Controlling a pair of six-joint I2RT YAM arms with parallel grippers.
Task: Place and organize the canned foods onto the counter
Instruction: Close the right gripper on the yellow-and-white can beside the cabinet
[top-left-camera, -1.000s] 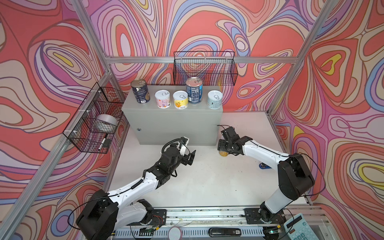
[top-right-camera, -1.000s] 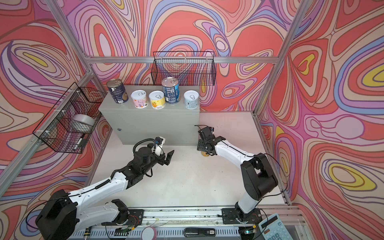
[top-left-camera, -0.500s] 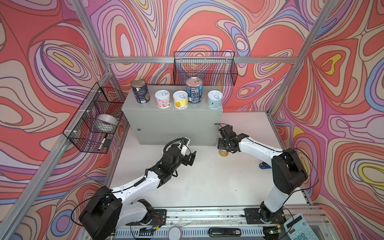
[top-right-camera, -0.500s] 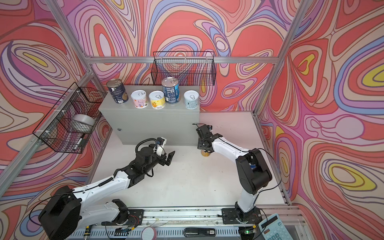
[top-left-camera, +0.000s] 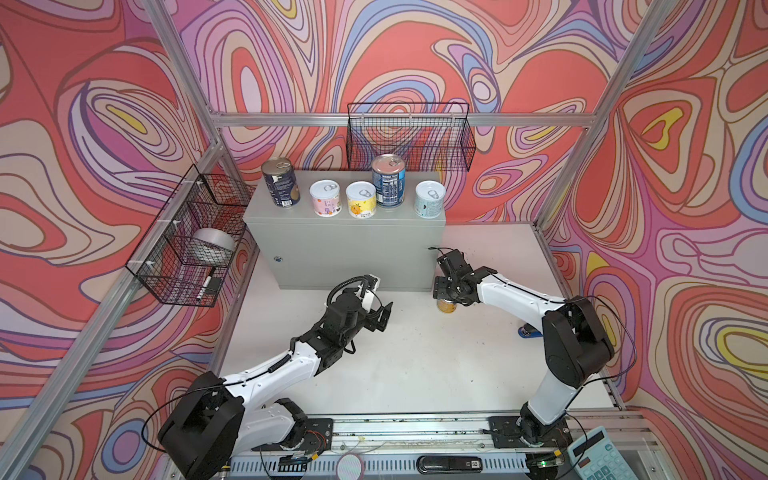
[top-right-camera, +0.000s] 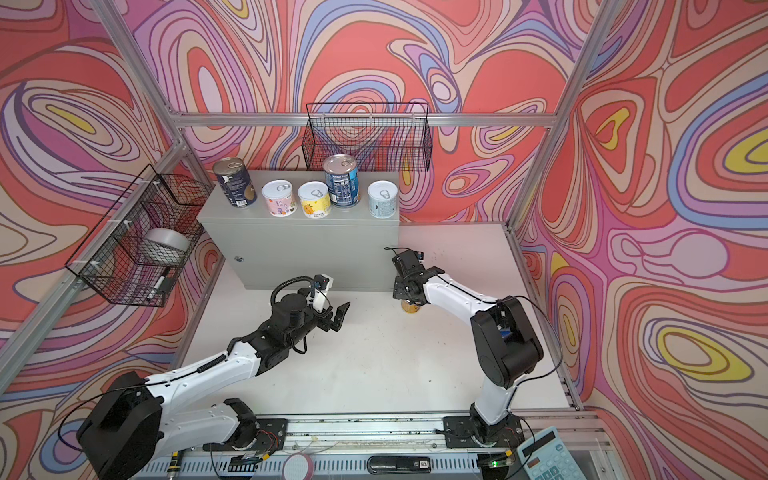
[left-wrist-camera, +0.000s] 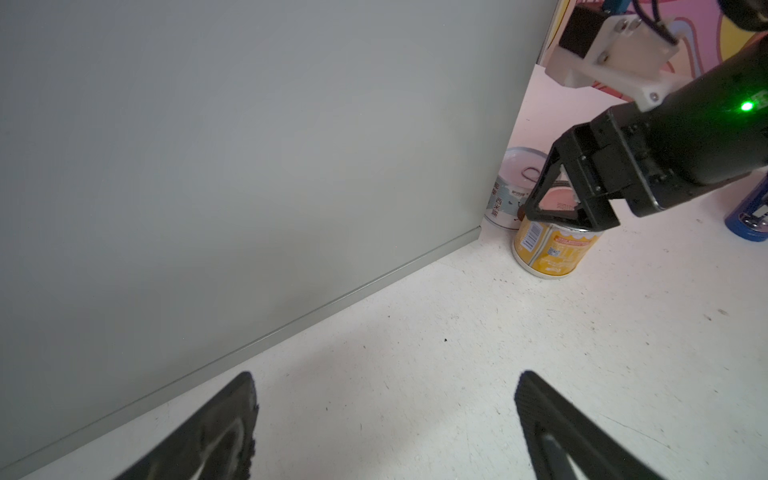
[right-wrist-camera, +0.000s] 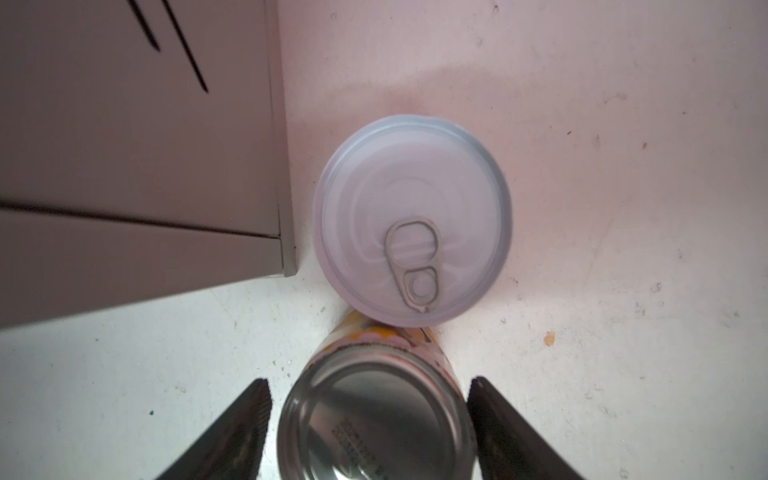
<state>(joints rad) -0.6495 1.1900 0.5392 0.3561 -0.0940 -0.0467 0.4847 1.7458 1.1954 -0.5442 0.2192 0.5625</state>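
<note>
The right gripper (right-wrist-camera: 368, 384) hangs over the orange can (right-wrist-camera: 376, 424). Its jaws are partly open, one on each side of the can. A thin gap shows at the left side, so it holds nothing. Compared with a second ago the right arm has changed its pose a little, but the can stands on the same spot of the table (top-left-camera: 415, 365), upside down, just off the front right corner of the counter (top-left-camera: 345, 249). The white can (right-wrist-camera: 411, 216) stands just beside it, close to the counter's side. This probably means the grip is not yet made. The left gripper (left-wrist-camera: 384, 395) is wide open and empty, near the counter's front. Five cans (top-left-camera: 360, 199) already stand in a row on top.
</note>
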